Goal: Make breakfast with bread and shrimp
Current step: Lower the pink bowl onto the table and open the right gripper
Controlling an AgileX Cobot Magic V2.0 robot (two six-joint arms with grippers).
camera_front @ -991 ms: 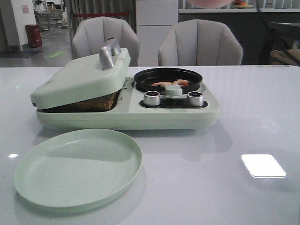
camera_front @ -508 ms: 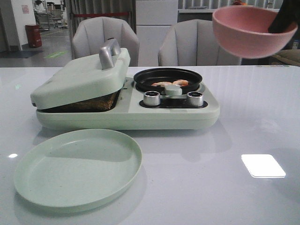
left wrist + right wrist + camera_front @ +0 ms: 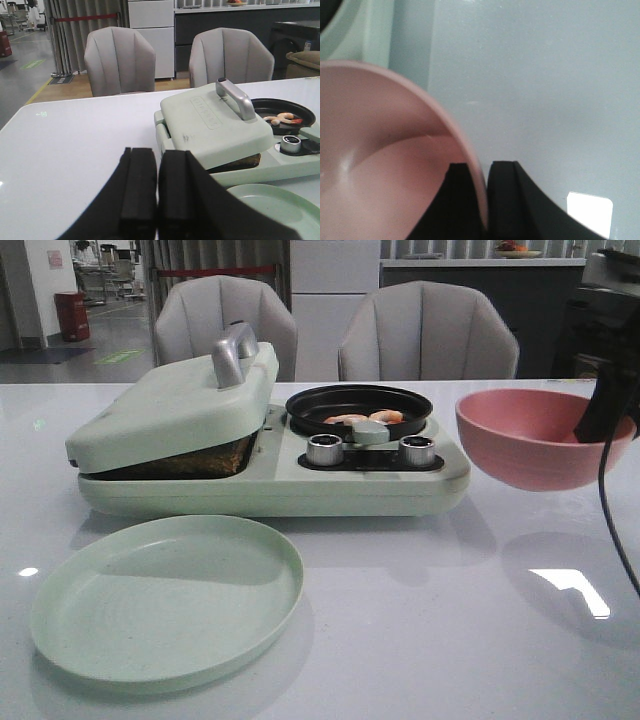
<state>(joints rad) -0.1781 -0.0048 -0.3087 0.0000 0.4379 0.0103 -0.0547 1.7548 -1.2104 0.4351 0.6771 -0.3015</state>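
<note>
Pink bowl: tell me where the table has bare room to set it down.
The pink bowl, held in the right gripper, hangs over bare table right of the breakfast maker; that patch reaches the near edge. The left front is crowded by the green plate.

We see a pale mint-green cooker (image 3: 270,485) and matching plate (image 3: 165,600) on a glossy white worktop (image 3: 450,640). Pink-orange shrimp (image 3: 365,418) lie in its black pan (image 3: 357,405). The black right tool (image 3: 482,200) holds a plain pink bowl (image 3: 540,440).
</note>
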